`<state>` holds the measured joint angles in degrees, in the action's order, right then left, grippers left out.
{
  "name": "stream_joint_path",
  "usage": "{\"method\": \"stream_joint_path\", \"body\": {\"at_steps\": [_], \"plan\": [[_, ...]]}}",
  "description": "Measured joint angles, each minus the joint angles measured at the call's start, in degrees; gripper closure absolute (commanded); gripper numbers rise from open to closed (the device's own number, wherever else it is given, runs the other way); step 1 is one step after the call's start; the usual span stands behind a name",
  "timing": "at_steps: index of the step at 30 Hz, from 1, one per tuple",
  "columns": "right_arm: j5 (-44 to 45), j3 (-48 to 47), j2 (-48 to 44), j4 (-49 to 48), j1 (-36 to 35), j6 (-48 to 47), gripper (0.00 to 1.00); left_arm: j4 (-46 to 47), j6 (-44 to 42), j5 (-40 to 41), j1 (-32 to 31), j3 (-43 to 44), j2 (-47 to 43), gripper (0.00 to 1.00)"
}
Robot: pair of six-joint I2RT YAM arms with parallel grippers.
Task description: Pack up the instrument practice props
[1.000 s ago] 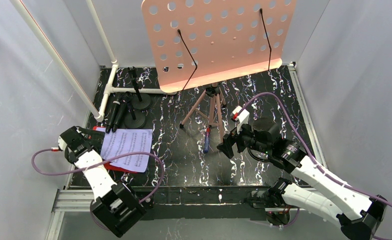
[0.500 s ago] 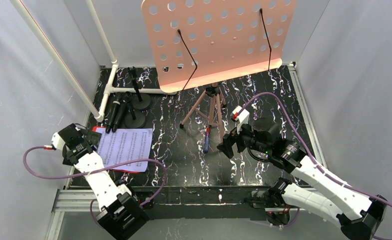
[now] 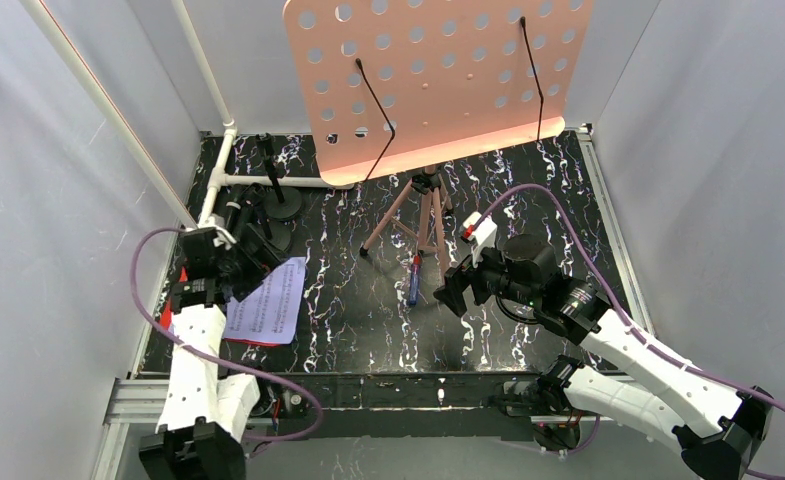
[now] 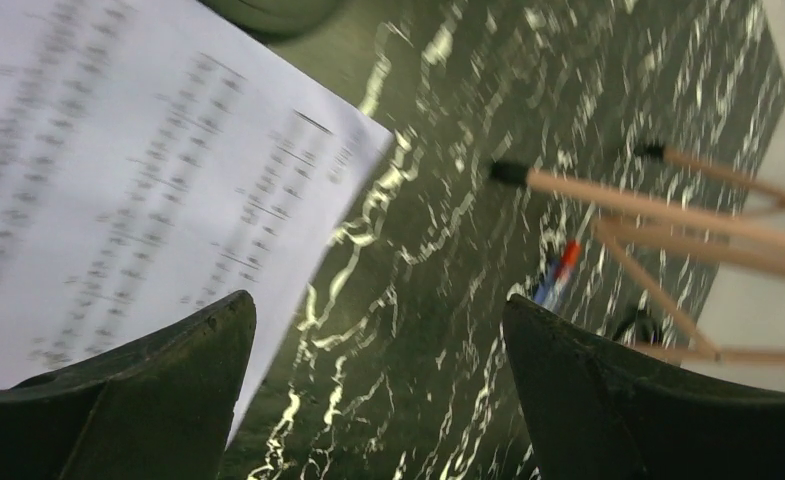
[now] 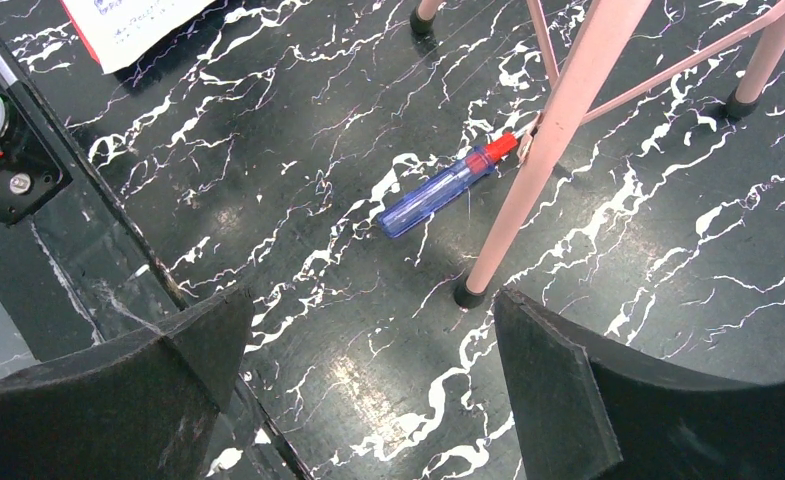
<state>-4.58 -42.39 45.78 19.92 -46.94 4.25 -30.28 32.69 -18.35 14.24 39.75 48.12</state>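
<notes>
The pink hole-punched rack (image 3: 438, 80) stands at the back on its tripod legs (image 3: 413, 215). Two black microphones (image 3: 253, 215) lie beside two round-based stands at the back left. A white music sheet (image 3: 268, 305) lies on a red one (image 3: 171, 317) at the front left. My left gripper (image 3: 248, 255) hovers open over the sheet's far edge, just in front of the microphones. Its wrist view shows the white sheet (image 4: 118, 180) and a tripod leg (image 4: 648, 205) past the open, empty left gripper (image 4: 378, 320). My right gripper (image 3: 453, 290) is open and empty near a tripod leg (image 5: 548, 150).
A screwdriver with a blue and red handle (image 3: 414, 280) lies by the tripod feet, the same screwdriver (image 5: 438, 190) lying ahead of my right fingers. A white pipe frame (image 3: 218, 175) runs along the back left. Grey walls close in both sides. A metal rail (image 3: 368, 395) edges the front.
My left arm has swung from the sheet's left edge up and right, to just in front of the microphones, and turned toward the tripod. The right arm has not moved.
</notes>
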Motion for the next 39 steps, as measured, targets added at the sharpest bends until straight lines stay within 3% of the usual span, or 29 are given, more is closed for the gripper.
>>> {"method": "stream_joint_path", "body": {"at_steps": [8, 12, 19, 32, 39], "plan": [[1.7, 0.1, -0.6, 0.0, 0.0, 0.0, 0.01, 5.0, 1.7, 1.5, -21.8, -1.0, 6.6, 0.08], [3.3, 0.2, -2.4, -0.2, 0.0, 0.1, 0.01, 8.5, 1.8, 3.3, -28.5, -1.9, 13.6, 0.08], [6.4, 0.2, -3.9, -0.4, 0.0, 0.0, 0.01, 11.9, 1.8, 7.1, -30.1, -5.2, 21.5, 0.08], [8.7, 0.2, -2.8, -0.4, 0.0, 0.0, 0.01, 8.4, 3.1, 20.9, -30.1, -6.0, 19.5, 0.07], [9.6, 0.7, -2.7, -1.9, 0.0, 0.1, 0.01, 8.4, 2.8, 20.4, -30.4, -6.0, 16.9, 0.06]]}}
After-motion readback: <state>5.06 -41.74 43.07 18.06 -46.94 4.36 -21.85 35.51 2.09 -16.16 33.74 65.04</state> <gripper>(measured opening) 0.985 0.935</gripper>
